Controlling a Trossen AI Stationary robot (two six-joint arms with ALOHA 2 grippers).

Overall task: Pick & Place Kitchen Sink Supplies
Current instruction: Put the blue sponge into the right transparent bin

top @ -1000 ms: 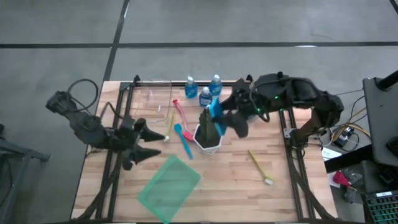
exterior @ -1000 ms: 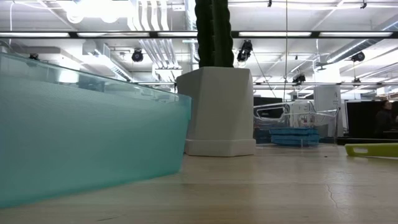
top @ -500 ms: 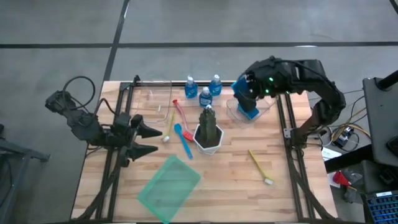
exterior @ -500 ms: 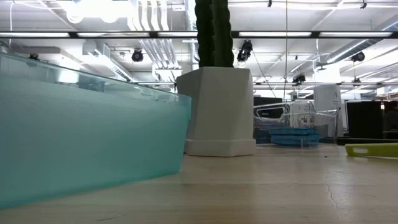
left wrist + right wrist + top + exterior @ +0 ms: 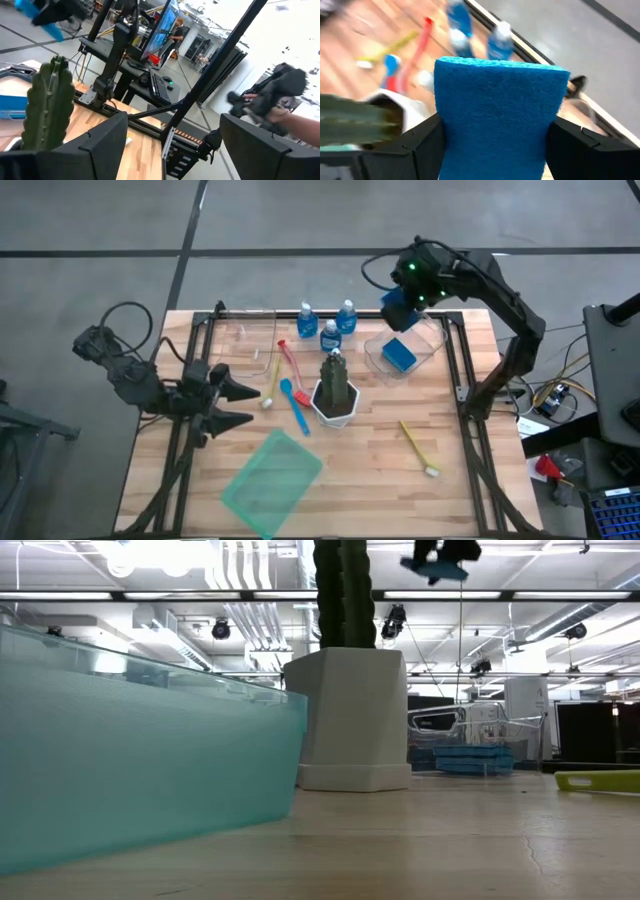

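The right end effector [image 5: 396, 308] is clamped on a blue sponge [image 5: 496, 117] and hangs high above the far right part of the bench [image 5: 400, 480], over the rear edge of a clear plastic tray [image 5: 424, 340]. A second blue sponge [image 5: 399, 354] already lies inside that tray, so the step in hand looks like the placing of this sponge. The next move calls for bringing it down over the tray's open middle, fingers kept closed until the sponge is low enough to drop flat beside or on the one there — and clear of the tray wall.

The left end effector [image 5: 243, 402] waits high at the bench's left side, its fingers spread and holding nothing. Still out on the bench are three blue bottles [image 5: 331, 333] near the back edge, the red brush [image 5: 291, 361], yellow brush [image 5: 271, 382] and blue brush [image 5: 293, 404] left of the potted cactus [image 5: 334, 387], and a lime brush [image 5: 418, 448] at front right.
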